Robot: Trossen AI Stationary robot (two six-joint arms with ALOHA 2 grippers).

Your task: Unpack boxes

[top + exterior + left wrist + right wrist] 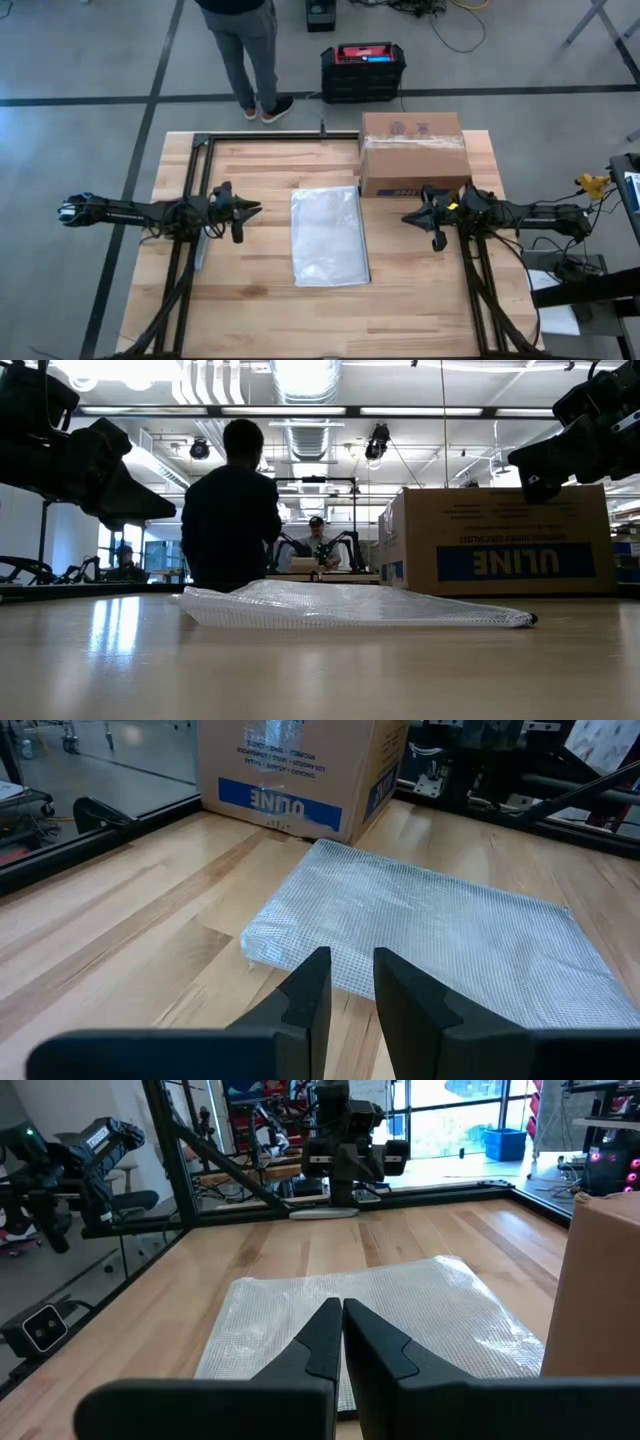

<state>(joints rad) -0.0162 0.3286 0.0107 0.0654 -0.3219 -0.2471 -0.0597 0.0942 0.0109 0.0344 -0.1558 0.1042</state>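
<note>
The brown cardboard box (413, 150) with the blue ULINE label stands shut on the table's far right part; it also shows in the low view (500, 540) and in both wrist views (290, 770) (605, 1280). A clear plastic bag (328, 235) lies flat at the table's middle. My left gripper (252, 209) (350, 970) hovers left of the bag, its fingers a narrow gap apart. My right gripper (408, 215) (342, 1315) hovers right of the bag and just near of the box, fingers shut. Both are above the table and touch nothing.
A person (245, 50) stands at the table's far edge, back turned in the low view (230, 510). A black-and-red case (362, 70) sits on the floor beyond the box. A dark metal frame (200, 150) runs along the table's left and far sides.
</note>
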